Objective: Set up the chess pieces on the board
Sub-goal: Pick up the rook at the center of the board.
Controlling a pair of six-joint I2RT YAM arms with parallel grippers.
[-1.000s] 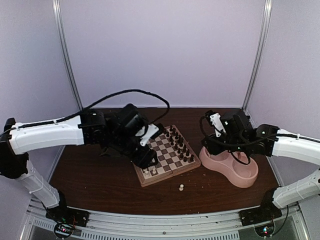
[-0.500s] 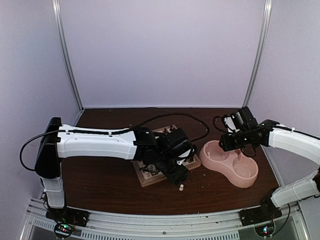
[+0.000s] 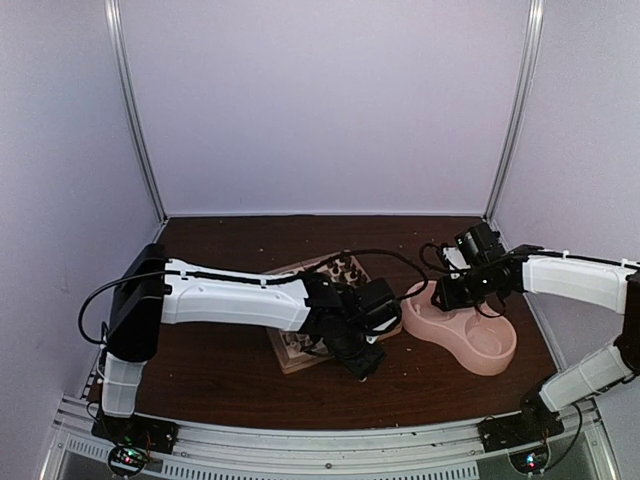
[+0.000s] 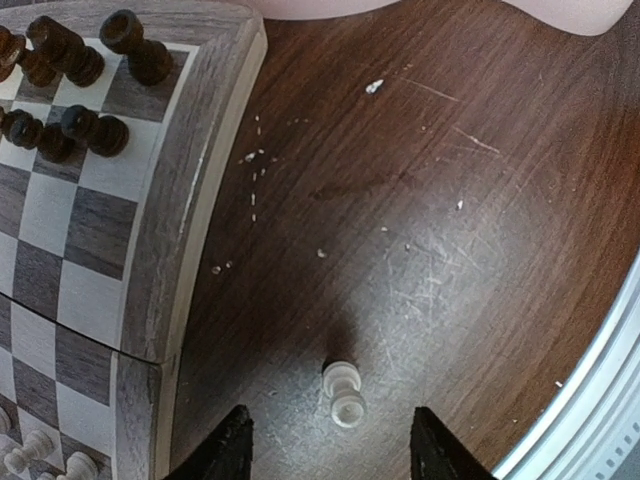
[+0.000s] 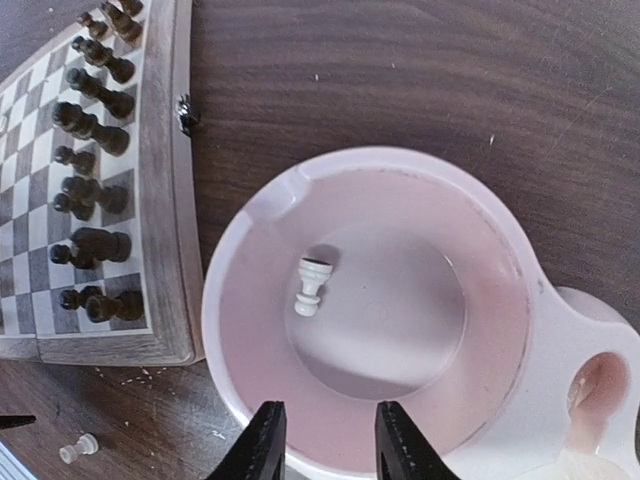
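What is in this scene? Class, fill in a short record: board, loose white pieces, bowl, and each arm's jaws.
Board: chessboard with dark pieces along its bowl-side rows
Stray one: first white piece on the table, off the board
Stray two: second white piece in the pink bowl, compartment nearest the board
Left jaws: open, framing the first white piece, not touching it
Right jaws: open above the pink bowl, holding nothing

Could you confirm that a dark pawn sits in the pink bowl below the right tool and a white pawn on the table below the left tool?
Not quite: the bowl pawn is cream-white, not dark, as the right wrist view shows. It does sit in the pink bowl below the right tool, and the white table pawn is below the left tool.
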